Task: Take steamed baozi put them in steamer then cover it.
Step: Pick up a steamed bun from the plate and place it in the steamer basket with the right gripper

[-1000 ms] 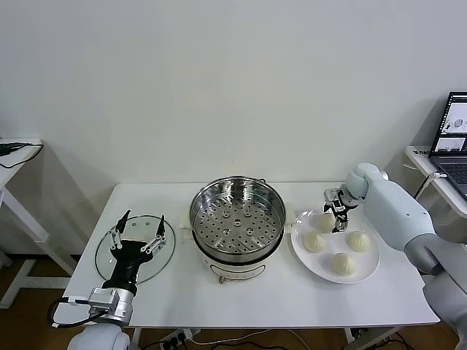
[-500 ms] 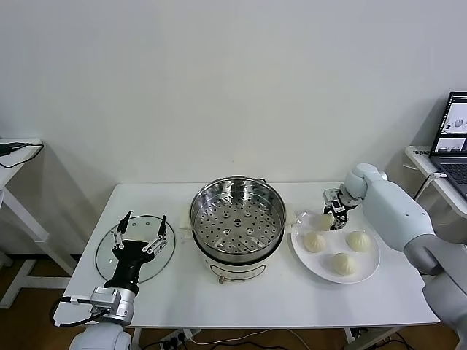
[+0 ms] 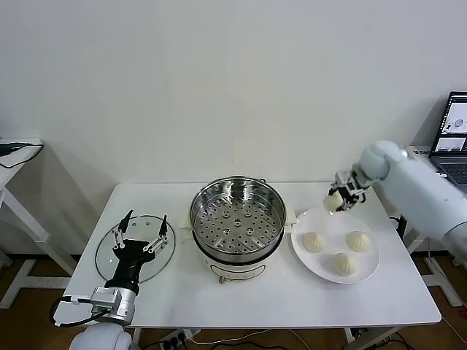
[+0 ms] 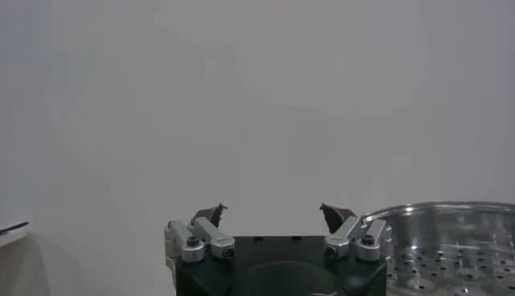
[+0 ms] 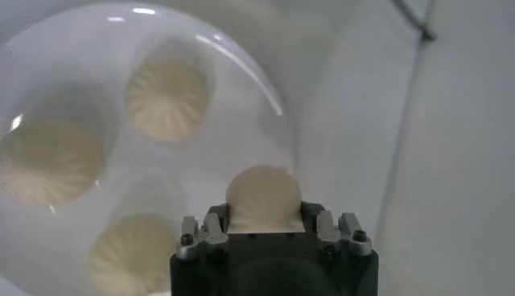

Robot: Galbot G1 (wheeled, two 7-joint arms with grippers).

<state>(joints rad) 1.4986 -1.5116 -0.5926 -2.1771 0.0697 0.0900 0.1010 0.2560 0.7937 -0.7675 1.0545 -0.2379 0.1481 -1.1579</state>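
My right gripper point(image 3: 338, 198) is shut on one steamed baozi point(image 3: 333, 202) point(image 5: 263, 197) and holds it in the air above the far edge of the white plate point(image 3: 368, 271). Three more baozi point(image 3: 314, 241) lie on that plate; they show to the left of the held one in the right wrist view point(image 5: 167, 90). The steamer point(image 3: 237, 216), a shiny steel pot with an empty perforated tray, stands mid-table. The cover point(image 3: 109, 264), a glass lid, lies flat on the table's left end. My left gripper point(image 3: 139, 227) point(image 4: 272, 215) hangs open well above it, fingers pointing forward.
A laptop point(image 3: 454, 138) sits on a side table to the right, beyond the table edge. Another small table point(image 3: 14, 153) stands at the far left. A white wall rises behind the table.
My right gripper closed on a baozi at the plate's far edge and lifted it up off the plate. The left arm has not moved.
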